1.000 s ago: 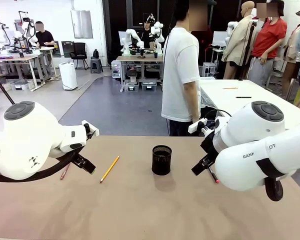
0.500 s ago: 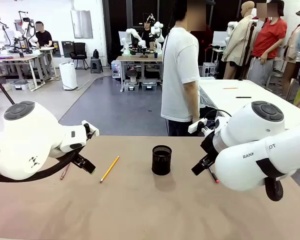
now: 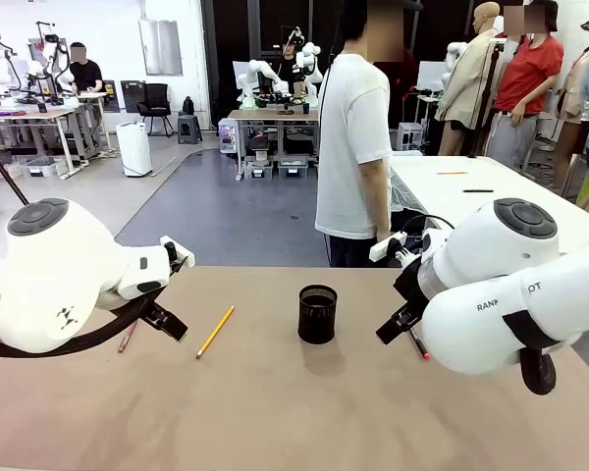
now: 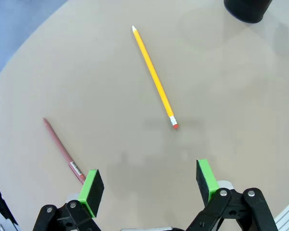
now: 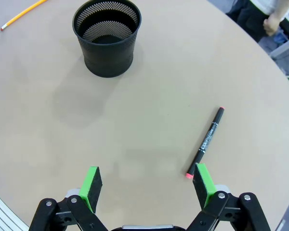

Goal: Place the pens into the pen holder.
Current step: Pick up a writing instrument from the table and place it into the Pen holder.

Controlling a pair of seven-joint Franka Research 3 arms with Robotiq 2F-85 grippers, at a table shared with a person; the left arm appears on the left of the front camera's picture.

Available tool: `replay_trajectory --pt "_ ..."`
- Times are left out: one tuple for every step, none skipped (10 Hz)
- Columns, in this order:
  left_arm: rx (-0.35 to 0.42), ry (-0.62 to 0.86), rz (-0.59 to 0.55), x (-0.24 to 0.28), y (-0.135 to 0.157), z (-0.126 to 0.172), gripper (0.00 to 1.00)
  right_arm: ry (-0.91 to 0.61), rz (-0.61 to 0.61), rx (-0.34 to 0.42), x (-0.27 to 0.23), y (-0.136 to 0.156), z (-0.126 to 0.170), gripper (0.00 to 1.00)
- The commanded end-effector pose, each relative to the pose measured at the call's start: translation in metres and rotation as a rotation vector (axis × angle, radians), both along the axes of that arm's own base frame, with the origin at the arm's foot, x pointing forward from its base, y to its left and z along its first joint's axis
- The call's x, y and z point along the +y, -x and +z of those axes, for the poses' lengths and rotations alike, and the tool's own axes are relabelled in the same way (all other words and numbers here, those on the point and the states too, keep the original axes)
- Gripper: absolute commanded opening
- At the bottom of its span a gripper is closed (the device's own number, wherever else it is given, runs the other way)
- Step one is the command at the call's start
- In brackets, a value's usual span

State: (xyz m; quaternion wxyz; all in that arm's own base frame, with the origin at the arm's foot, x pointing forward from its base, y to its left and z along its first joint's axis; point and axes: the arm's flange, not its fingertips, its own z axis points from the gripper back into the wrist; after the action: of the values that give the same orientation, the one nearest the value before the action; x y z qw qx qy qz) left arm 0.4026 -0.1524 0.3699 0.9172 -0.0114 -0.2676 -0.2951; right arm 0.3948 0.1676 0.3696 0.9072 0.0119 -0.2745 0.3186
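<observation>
While my left fingers (image 4: 92,188) hang spread wide and empty above the counter (image 4: 231,96), the reddish-brown pen (image 4: 61,150) lies flat close by one green pad. The yellow pencil (image 4: 154,77) lies flat farther out, apart from it. Centre now: the pen holder (image 5: 108,60) stands upright, well apart from all three pens. Over on the right, the black marker (image 5: 205,142) lies flat, one red end near my right fingers (image 5: 202,180), which are also spread and gripping nothing.
</observation>
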Motion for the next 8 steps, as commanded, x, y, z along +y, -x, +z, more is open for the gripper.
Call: replay_trajectory --pt "0.057 0.015 -0.041 0.000 0.001 0.004 1.00 -0.026 0.039 0.028 0.006 0.002 0.001 1.00" --pt "0.110 0.027 -0.090 -0.001 0.003 0.008 1.00 -0.046 0.062 0.040 0.010 0.004 0.004 1.00" --pt "0.143 0.029 -0.121 -0.001 0.001 0.013 1.00 -0.069 0.081 0.052 0.011 0.002 0.007 1.00" --pt "0.171 0.060 -0.155 -0.001 0.002 0.019 1.00 -0.107 0.107 0.073 0.012 0.003 0.015 1.00" --pt "0.191 0.104 -0.182 0.000 0.003 0.027 1.00 -0.148 0.127 0.096 0.011 0.002 0.025 1.00" --pt "0.247 0.167 -0.207 0.006 0.005 0.040 1.00 -0.182 0.153 0.121 0.009 0.004 0.037 1.00" --pt "0.214 0.225 -0.278 0.011 0.006 0.050 1.00 -0.191 0.190 0.125 0.005 0.003 0.052 1.00" --pt "0.193 0.274 -0.330 0.017 0.008 0.062 1.00 -0.212 0.217 0.120 0.000 0.003 0.067 1.00"
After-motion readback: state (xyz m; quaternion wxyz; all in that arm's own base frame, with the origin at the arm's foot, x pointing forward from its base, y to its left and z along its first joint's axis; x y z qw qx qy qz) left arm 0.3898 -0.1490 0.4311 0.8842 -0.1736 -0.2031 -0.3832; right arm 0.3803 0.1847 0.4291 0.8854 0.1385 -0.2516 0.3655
